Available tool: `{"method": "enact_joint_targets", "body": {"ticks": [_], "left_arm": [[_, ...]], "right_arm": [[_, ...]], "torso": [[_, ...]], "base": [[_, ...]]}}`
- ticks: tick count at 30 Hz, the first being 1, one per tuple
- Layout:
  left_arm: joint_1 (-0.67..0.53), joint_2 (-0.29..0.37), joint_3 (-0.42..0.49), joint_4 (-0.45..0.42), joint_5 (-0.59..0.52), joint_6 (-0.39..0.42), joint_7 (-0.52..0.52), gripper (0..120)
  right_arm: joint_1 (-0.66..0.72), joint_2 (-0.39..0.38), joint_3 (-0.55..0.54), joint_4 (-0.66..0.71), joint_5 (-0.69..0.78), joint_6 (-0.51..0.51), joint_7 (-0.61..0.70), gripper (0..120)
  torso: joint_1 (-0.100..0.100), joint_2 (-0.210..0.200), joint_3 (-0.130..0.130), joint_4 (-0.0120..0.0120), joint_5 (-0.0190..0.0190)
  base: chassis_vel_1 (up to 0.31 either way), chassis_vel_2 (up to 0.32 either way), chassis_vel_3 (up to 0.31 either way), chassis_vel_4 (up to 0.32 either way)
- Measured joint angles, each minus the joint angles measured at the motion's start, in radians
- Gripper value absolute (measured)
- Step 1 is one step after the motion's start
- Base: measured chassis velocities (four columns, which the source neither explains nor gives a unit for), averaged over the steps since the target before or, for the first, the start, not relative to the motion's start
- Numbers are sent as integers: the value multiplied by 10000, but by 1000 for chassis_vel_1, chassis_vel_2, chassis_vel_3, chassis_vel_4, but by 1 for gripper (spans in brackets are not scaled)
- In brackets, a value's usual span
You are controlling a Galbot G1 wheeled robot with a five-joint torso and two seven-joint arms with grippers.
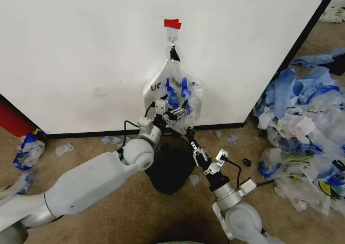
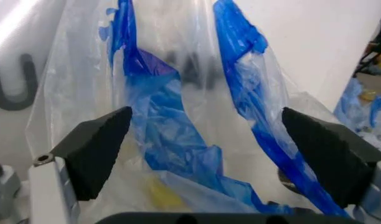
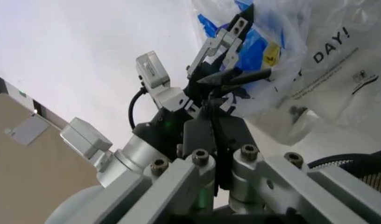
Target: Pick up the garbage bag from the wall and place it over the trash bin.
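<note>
The garbage bag (image 1: 172, 90), clear plastic with blue handles, hangs from a small hook (image 1: 172, 38) under a red tape patch (image 1: 172, 24) on the white wall (image 1: 81, 49). My left gripper (image 1: 173, 110) is open against the bag's lower middle. In the left wrist view its two black fingers (image 2: 97, 149) stand wide apart, with the blue handles of the bag (image 2: 178, 140) between them. My right gripper (image 1: 190, 137) is shut just below the bag, above the black trash bin (image 1: 170, 171). Its fingers (image 3: 203, 135) are pressed together, and the bag (image 3: 315, 70) lies beyond them.
A big pile of blue-and-white plastic scraps (image 1: 302, 125) covers the floor on the right, past the wall's edge. Smaller scraps (image 1: 29, 149) lie on the left and along the black base strip (image 1: 86, 133). The bin's mesh rim (image 3: 365, 168) is close to my right wrist.
</note>
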Motion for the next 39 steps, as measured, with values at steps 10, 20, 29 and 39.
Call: {"method": "enact_joint_targets", "body": {"ticks": [10, 20, 29, 39], "left_arm": [[-120, 41, 52, 130, 281, 116, -374, 74], [151, 437, -9, -79, 691, 261, -527, 73], [254, 277, 54, 102, 894, 375, -780, 73], [-206, 127, 255, 137, 1204, 380, -831, 73]], "right_arm": [[39, 46, -29, -42, -1, 8, 25, 0], [-14, 20, 1, -59, 16, 15, 14, 0], [-96, 30, -16, 9, -57, 18, -1, 0], [-173, 58, 32, 13, -121, 18, 1, 0]], "torso": [[0, 0, 0, 0, -1], [0, 0, 0, 0, -1], [0, 0, 0, -1, -1], [0, 0, 0, -1, 0]], "base": [[0, 0, 0, 0], [0, 0, 0, 0], [0, 0, 0, 0], [0, 0, 0, 0]]}}
